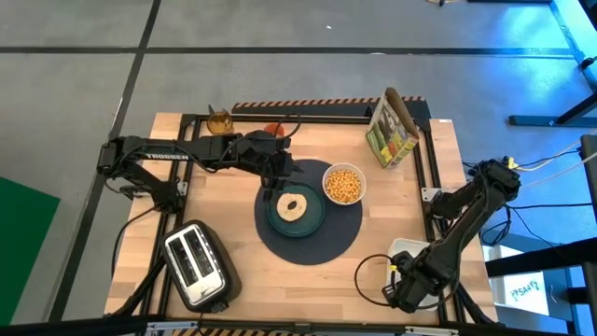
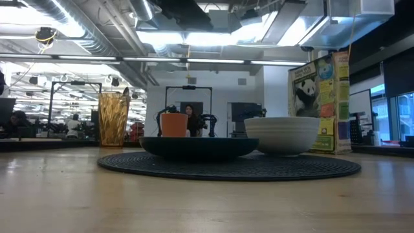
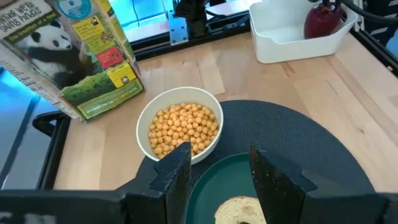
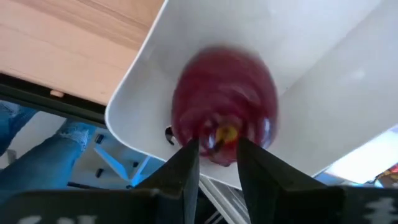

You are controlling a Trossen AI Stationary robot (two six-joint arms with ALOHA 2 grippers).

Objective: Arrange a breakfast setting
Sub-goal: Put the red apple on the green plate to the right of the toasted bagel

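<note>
L jaws [image 3: 214,180] stand apart, empty, over the teal plate [image 1: 312,217] w/ the bagel [image 1: 293,206] on it, probably just clear of a drop. White bowl [image 1: 343,184] sits beside the plate on the dark-blue mat [image 1: 345,233]. R jaws [image 4: 217,155] are part open just above the red fruit [image 4: 224,115] inside the white tray [image 4: 298,56] at the bench's right edge, likely to carry it over.

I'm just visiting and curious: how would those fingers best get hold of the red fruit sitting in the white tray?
Probably across the red fruit at its widest, rounded middle, coming from above. It lies in the white tray, whose raised walls block any sideways approach, and the smooth round body gives two opposite flanks. The right gripper already has its fingers at the fruit; whether they grip it cannot be told.
</note>
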